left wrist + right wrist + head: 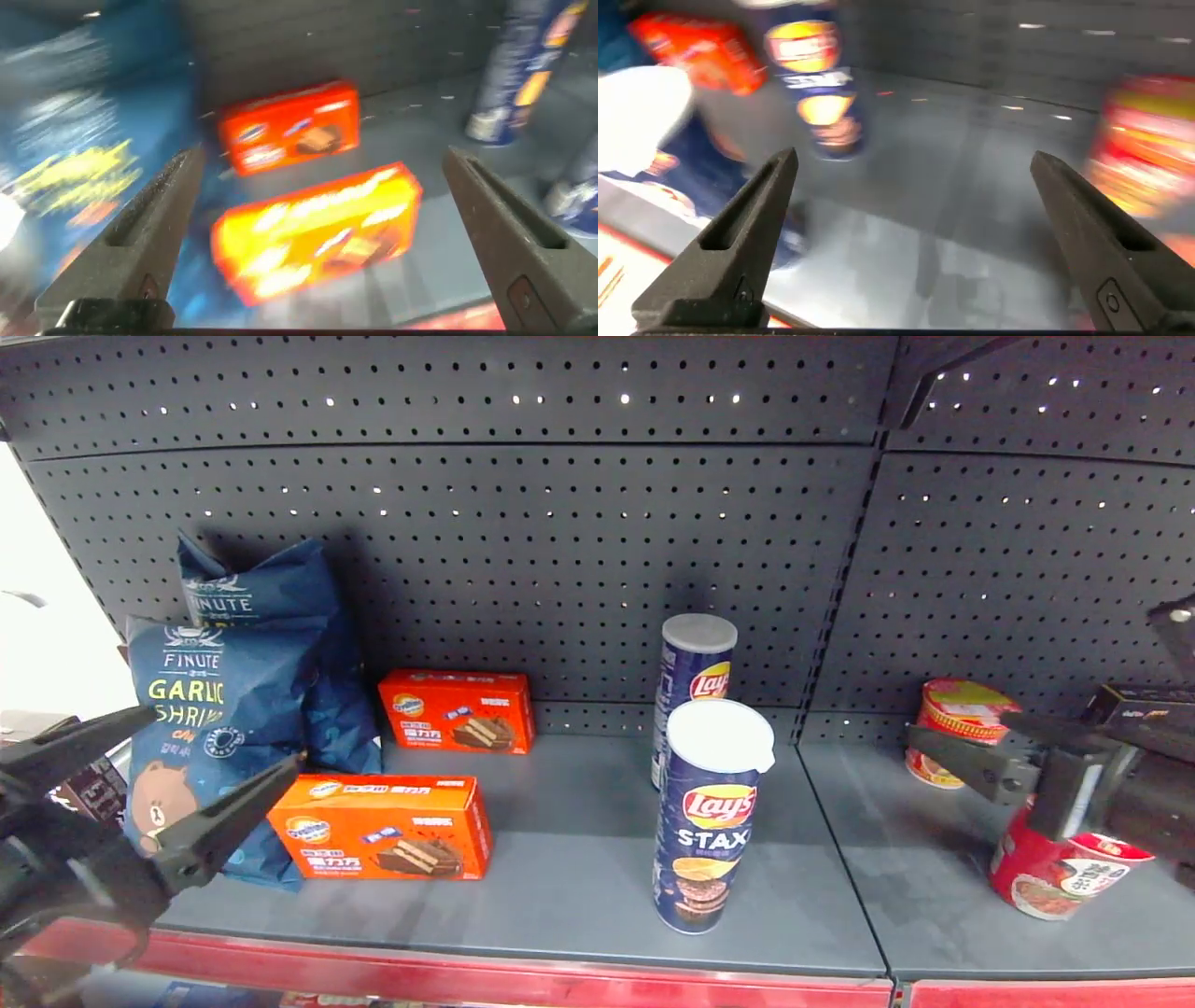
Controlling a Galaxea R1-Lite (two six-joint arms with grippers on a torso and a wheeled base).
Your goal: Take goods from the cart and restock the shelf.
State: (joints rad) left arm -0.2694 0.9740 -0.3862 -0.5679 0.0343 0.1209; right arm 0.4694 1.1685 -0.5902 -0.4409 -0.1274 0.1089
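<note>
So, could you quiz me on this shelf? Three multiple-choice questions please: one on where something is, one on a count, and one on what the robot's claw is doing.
1. Where on the grey metal shelf do the two red round noodle cups stand?
A) its right-hand section
B) its far left end
C) hung on the back panel

2. How many flat orange cardboard boxes lie on the shelf?
A) one
B) two
C) four

3. The left gripper is:
A) open and empty
B) shut on a box
C) shut on a bag

Answers:
1 A: both sit right of the shelf's seam.
2 B: one lies behind the other.
3 A: its jaws stand apart with nothing between them.
</note>
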